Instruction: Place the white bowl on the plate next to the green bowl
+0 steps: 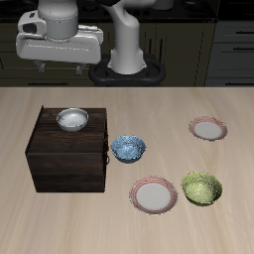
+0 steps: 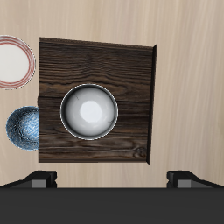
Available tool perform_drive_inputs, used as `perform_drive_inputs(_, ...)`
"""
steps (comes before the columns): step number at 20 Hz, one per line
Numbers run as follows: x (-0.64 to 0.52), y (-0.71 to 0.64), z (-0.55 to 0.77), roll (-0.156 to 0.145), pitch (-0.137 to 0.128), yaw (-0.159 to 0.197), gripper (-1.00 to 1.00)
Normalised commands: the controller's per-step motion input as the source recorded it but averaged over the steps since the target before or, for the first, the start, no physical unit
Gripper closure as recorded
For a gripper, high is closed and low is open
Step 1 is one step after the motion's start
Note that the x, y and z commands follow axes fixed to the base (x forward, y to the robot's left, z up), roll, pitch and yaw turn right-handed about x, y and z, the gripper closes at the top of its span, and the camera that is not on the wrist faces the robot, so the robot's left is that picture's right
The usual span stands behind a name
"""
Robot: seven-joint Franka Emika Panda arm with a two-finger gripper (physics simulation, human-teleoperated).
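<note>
White bowl [image 1: 72, 119]: atop dark wooden box [image 1: 60, 159], centre-left of exterior frame. Plate [image 1: 154, 194]: lower centre, just left of green bowl [image 1: 201, 188]. Fingers [image 2: 111, 178]: spread open, empty.

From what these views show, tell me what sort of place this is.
Probably a simulated kitchen: dark cabinets stand behind a wooden table set with crockery, such as the white bowl on a dark wooden box and the plate.
</note>
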Motion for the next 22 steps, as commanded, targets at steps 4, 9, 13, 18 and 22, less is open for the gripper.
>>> perform_drive_inputs(4,0.24,-0.06,0.04,-0.014,-0.021,0.005,-1.00)
perform_drive_inputs(9,0.17,0.05,-0.04,0.001,0.003,-0.008,-1.00)
perform_drive_inputs(13,0.16,0.10,-0.04,0.002,0.011,-0.027,-1.00)
perform_drive_inputs(18,0.10,0.11,-0.08,0.005,0.016,-0.011,-1.00)
perform_drive_inputs(22,0.06,0.11,-0.14,0.007,0.009,0.001,-1.00)
